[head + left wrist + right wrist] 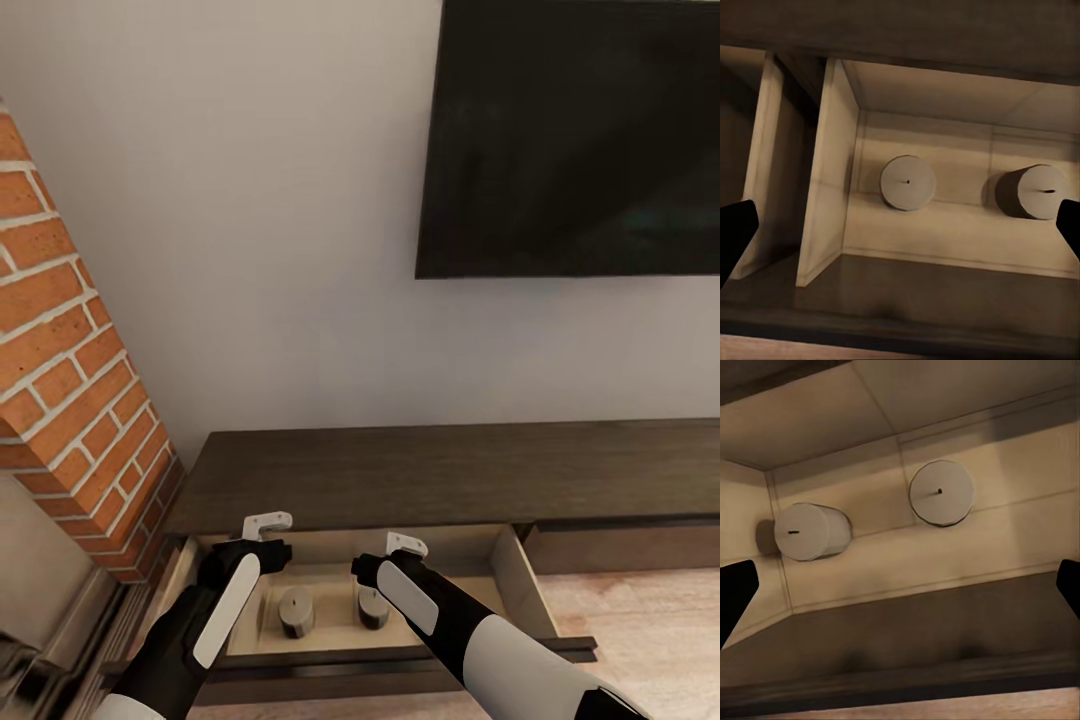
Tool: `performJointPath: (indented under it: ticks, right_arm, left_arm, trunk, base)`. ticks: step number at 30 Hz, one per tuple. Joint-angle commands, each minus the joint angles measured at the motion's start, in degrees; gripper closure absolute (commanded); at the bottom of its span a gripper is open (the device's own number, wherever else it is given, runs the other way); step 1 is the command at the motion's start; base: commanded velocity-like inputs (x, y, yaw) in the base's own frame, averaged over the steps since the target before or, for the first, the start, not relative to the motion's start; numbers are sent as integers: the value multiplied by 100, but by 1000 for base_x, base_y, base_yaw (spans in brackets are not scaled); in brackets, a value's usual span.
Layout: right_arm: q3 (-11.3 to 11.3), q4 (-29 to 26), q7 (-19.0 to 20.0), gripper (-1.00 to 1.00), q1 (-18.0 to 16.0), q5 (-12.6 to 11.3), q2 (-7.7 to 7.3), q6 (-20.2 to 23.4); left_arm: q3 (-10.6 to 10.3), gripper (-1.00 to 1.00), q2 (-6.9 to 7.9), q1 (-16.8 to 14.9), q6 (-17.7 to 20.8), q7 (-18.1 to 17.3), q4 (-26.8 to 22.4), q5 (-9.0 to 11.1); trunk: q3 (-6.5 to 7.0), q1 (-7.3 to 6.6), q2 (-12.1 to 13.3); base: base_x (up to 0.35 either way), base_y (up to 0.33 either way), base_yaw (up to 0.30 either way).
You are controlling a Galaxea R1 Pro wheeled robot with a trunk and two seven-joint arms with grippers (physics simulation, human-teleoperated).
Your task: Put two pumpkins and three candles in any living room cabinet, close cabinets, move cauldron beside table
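From the head view, the cabinet (430, 475) runs along the wall under a dark TV (570, 135), its drawer (520, 580) at 6 o'clock pulled open with two candles (296, 610) standing side by side on the pale floor, while the left gripper (262, 540) and right gripper (395, 558) hang above it. In the left wrist view both candles (907, 182) stand upright inside the drawer between that gripper's parted, empty fingertips (735, 232). The right wrist view shows the same two candles (941, 493) near the drawer's back wall, that gripper's fingertips (735, 589) likewise spread wide and holding nothing.
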Motion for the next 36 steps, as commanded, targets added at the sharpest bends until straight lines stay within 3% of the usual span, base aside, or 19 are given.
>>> performJointPath:
  ticks: [1,22,36]
  right_arm:
    - [24,-8,-36,-100,-7,-23,-4,16]
    - [12,-12,-39,-100,-7,-32,5,33]
    - [10,-9,-39,-100,-7,-36,6,34]
  left_arm:
    - [-2,-100,1,-4,11,57,-4,61]
    - [5,-100,9,-8,23,56,3,52]
    - [5,-100,7,-6,23,55,3,52]
  trunk:
    - [13,-23,39]
    - [390,-484,881]
    - [642,-792,1443]
  base:
    - [0,0,0]
    - [0,0,-5]
    - [0,0,-232]
